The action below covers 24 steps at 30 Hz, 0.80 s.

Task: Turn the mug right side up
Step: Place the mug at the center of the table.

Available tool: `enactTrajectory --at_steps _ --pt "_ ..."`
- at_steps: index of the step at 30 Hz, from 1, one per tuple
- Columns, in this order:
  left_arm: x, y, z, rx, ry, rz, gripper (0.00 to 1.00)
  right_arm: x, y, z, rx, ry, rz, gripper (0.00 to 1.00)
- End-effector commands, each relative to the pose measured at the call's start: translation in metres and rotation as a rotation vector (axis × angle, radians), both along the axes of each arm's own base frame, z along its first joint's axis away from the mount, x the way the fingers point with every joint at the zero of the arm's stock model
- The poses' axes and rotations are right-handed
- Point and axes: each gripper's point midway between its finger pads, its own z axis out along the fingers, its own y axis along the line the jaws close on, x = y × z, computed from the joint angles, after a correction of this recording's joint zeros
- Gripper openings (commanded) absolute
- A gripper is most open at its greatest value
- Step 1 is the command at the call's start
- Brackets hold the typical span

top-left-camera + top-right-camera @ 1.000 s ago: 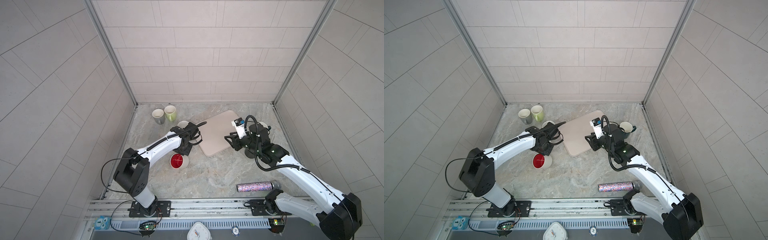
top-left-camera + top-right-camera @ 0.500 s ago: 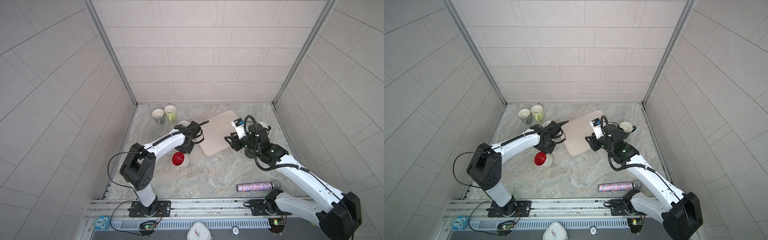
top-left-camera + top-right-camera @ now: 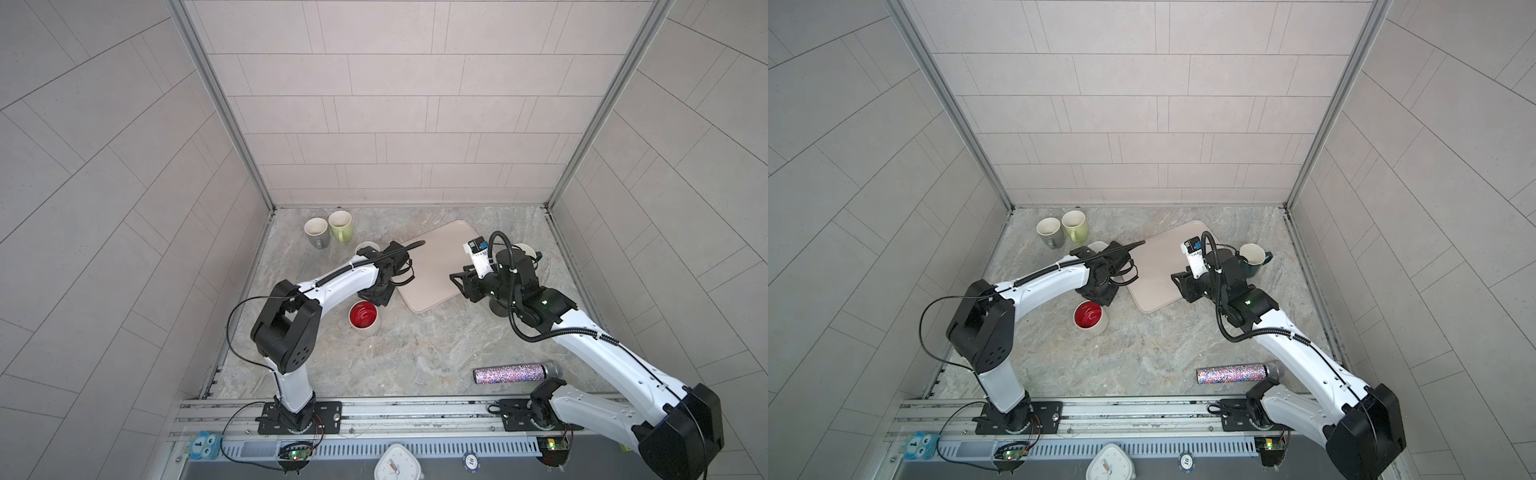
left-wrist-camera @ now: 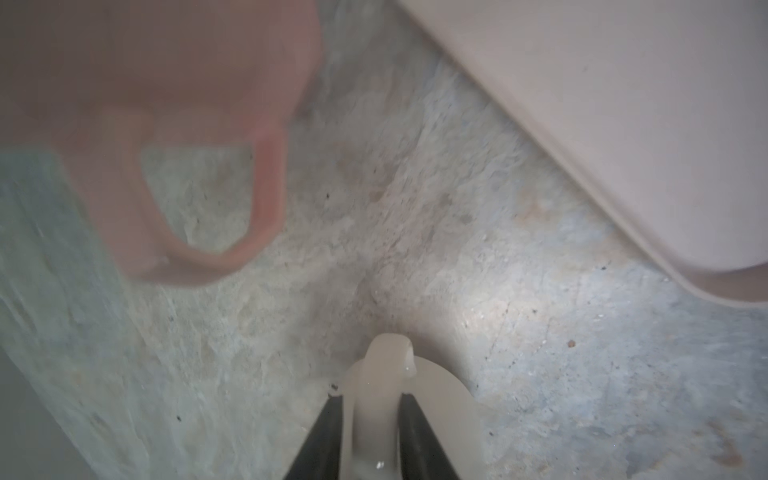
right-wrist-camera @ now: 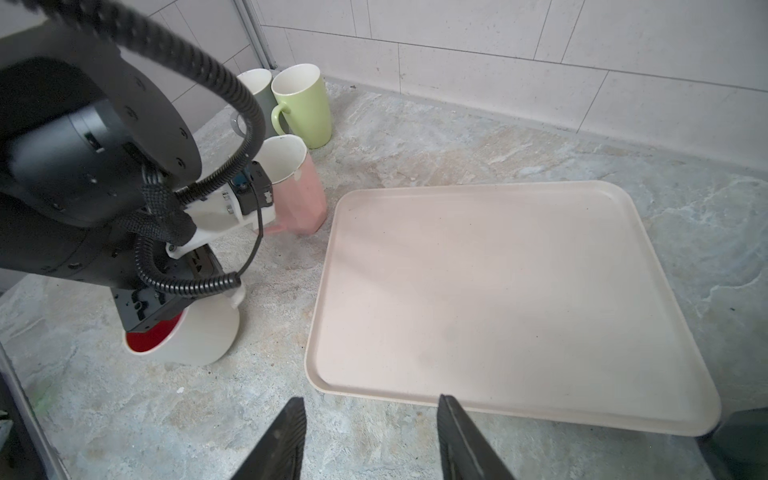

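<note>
back left corner of the counter (image 3: 415, 345): grey mug (image 3: 316, 232) and green mug (image 3: 341, 226) upright, side by side, touching or nearly so. pink mug (image 5: 297, 187) upright just in front of them, near the tray's left edge.

task mug: white mug (image 3: 364, 316) on the counter off the tray's near-left corner, still tipped, mouth toward the front left, red inside showing in both top views. left gripper (image 4: 372, 399) is low over it, one black finger on each side of the mug's handle (image 4: 388, 353). clamped or merely flanking: cannot tell.

centre: beige tray (image 3: 440, 266), bare.

right gripper (image 5: 370, 405) hangs at the tray's near edge, jaws apart, nothing between them.

right of that arm: dark green mug (image 3: 1260, 266), upright. front right: glitter microphone (image 3: 509, 373) lying on its side.
</note>
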Motion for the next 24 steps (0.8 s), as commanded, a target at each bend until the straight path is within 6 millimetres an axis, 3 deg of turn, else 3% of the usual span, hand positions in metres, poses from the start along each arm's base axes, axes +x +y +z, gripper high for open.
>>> enactTrajectory --at_steps 1,5,7,11,14,15,20,24 --pt "0.018 -0.018 0.014 -0.078 -0.090 0.003 0.47 -0.002 -0.005 0.000 -0.012 -0.013 -0.021 0.61" --pt "0.024 -0.024 0.026 -0.114 -0.135 -0.004 0.74 0.005 -0.012 0.001 -0.027 -0.042 -0.067 0.67" --pt "0.029 -0.027 0.043 -0.171 -0.220 -0.006 1.00 0.017 -0.028 0.003 -0.058 -0.092 -0.169 0.69" --pt "0.043 -0.017 0.100 -0.264 -0.505 0.016 1.00 0.038 -0.077 0.009 -0.137 -0.225 -0.429 0.72" --pt "0.046 0.007 0.135 -0.292 -0.750 0.070 1.00 0.050 -0.114 0.008 -0.122 -0.310 -0.594 0.74" --pt "0.046 0.017 0.147 -0.303 -0.825 0.093 1.00 0.053 -0.125 -0.002 -0.113 -0.322 -0.638 0.76" --pt "0.044 0.077 0.150 -0.216 -0.993 0.219 1.00 0.066 -0.173 -0.023 -0.180 -0.390 -0.820 0.77" --pt "0.044 0.142 0.121 -0.038 -1.072 0.363 1.00 0.067 -0.197 -0.038 -0.269 -0.457 -0.876 0.83"
